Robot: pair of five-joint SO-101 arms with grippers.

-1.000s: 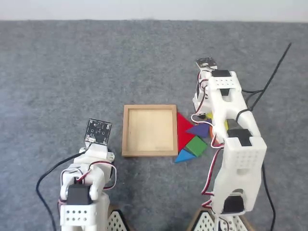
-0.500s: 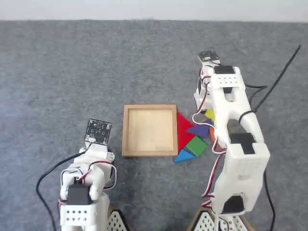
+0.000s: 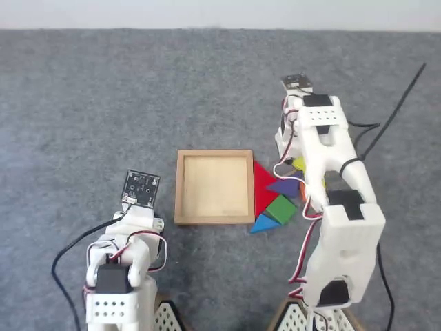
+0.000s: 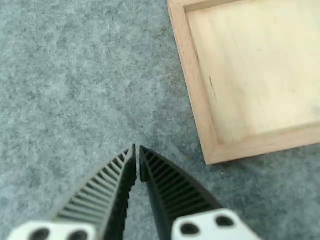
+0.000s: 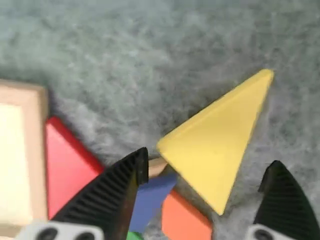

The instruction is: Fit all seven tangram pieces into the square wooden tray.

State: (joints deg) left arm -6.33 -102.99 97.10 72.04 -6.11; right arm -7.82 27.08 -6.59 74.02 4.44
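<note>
Yellow triangle [image 5: 217, 137] lies flat between the wide-spread fingers of the right gripper [image 5: 207, 162], its broad end under the gap and its sharpest corner pointing away from the gripper, so its long axis runs outward from the jaws and slants away from the tray. Whether either finger touches it cannot be told. Just beside the tray-side finger [image 5: 125, 180] lie a blue-violet piece [image 5: 150, 197] and an orange piece [image 5: 185, 222], both meeting the triangle's broad end, and beyond that finger a red triangle [image 5: 67, 162] sits against the wall of the wooden tray [image 5: 35, 150]. The high view adds a green piece [image 3: 281, 209] and a light blue triangle [image 3: 262, 223] in the same cluster, on the tray's right-arm side. The tray holds no pieces. The left gripper [image 4: 137, 150] is closed to a thin slit over bare carpet, with one tray corner [image 4: 212, 152] near its tips. Grey carpet [image 3: 103, 103] covers the table, and a pale wall [image 3: 207, 14] runs behind it.
</note>
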